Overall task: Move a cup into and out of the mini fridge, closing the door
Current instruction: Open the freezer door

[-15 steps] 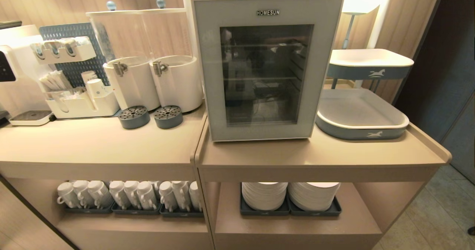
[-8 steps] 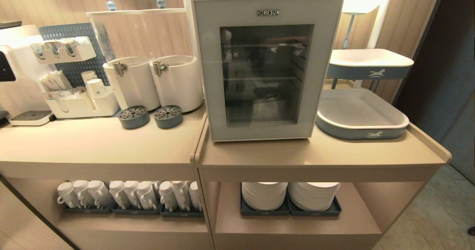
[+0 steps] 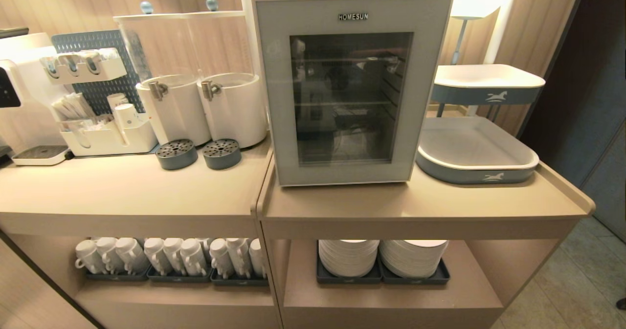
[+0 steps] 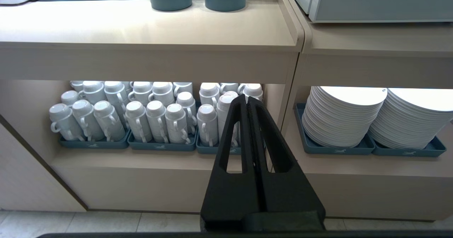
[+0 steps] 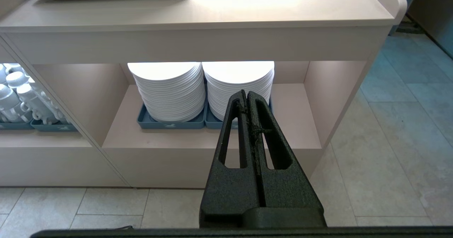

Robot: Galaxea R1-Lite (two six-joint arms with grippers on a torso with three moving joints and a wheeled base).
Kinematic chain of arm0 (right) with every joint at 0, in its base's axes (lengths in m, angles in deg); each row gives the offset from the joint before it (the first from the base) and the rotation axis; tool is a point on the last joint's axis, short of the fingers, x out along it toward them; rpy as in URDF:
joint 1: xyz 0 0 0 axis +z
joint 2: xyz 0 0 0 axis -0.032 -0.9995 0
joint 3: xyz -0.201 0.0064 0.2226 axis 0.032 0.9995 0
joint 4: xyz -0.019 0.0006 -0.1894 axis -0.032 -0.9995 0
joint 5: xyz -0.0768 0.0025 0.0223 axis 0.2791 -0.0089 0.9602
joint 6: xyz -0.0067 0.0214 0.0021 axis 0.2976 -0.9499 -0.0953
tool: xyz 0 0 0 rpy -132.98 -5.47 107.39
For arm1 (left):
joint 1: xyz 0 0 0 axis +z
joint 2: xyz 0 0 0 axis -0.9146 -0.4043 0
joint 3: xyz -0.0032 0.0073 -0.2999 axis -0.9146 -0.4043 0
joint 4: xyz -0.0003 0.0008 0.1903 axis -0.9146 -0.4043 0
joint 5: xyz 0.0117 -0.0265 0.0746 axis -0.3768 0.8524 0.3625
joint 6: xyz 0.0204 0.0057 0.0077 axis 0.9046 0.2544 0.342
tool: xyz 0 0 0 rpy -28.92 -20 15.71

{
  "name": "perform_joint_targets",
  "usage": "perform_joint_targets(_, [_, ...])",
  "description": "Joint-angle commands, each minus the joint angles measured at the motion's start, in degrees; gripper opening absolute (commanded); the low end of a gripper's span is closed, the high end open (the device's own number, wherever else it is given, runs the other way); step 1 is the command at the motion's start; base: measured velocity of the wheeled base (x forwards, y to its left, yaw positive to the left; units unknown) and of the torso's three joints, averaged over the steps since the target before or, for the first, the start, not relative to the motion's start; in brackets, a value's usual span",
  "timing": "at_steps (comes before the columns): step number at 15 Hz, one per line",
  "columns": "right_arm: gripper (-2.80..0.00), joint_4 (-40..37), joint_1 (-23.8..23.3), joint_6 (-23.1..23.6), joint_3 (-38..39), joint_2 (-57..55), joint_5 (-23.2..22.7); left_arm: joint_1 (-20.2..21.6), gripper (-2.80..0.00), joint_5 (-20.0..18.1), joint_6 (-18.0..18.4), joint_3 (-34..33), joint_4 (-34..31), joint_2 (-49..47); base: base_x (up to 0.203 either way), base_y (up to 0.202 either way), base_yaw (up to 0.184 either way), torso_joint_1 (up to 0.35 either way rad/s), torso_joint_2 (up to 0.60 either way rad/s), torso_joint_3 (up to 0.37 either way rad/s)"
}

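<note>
The white mini fridge [image 3: 353,13] stands on the right counter, its lower front edge also showing in the left wrist view [image 4: 375,15]. Its door [image 3: 276,99], dark glass in a pale grey-blue frame, is shut flat; wire shelves show through the glass. Several white cups [image 3: 161,255] stand stacked upside down in trays on the lower left shelf [image 4: 141,117]. My left gripper [image 4: 246,98] hangs low before that shelf, shut and empty. In front of the plate shelf, my right gripper [image 5: 246,93] is likewise shut on nothing. Neither arm shows in the head view.
Two white drink dispensers [image 3: 205,104] with round drip trays [image 3: 176,154] and a condiment organiser [image 3: 98,133] fill the left counter. A blue-rimmed tray [image 3: 477,165] lies right of the fridge. Two plate stacks [image 5: 201,89] sit on the shelf below. Tiled floor [image 5: 407,125] lies to the right.
</note>
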Motion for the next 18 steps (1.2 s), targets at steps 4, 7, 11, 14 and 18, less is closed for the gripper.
perform_joint_targets(4, [-2.8,-0.1,0.0,0.0,0.0,-0.1,0.0,0.0,-2.8,0.0,0.0,-0.2,-0.1,0.0,0.0,0.0,0.0,0.0,0.0,0.0])
perform_joint_targets(7, [-2.8,-0.1,0.0,0.0,0.0,-0.1,0.0,0.0,-2.8,0.0,0.0,-0.2,0.0,0.0,0.0,0.0,0.0,0.0,0.0,0.0])
perform_joint_targets(11, [-2.8,-0.1,0.0,0.0,0.0,-0.1,0.0,0.0,-2.8,0.0,0.1,-0.2,0.0,0.0,0.0,0.0,0.0,0.0,0.0,0.0])
perform_joint_targets(14, [-2.8,-0.1,0.0,0.0,0.0,-0.1,0.0,0.0,-2.8,0.0,0.1,-0.1,0.0,0.0,0.0,0.0,0.0,0.0,0.0,0.0])
perform_joint_targets(18, [-2.8,-0.1,0.0,0.0,0.0,-0.1,0.0,0.0,-2.8,-0.1,0.1,-0.1,0.0,0.0,0.123,0.0,0.0,0.002,0.0,0.002])
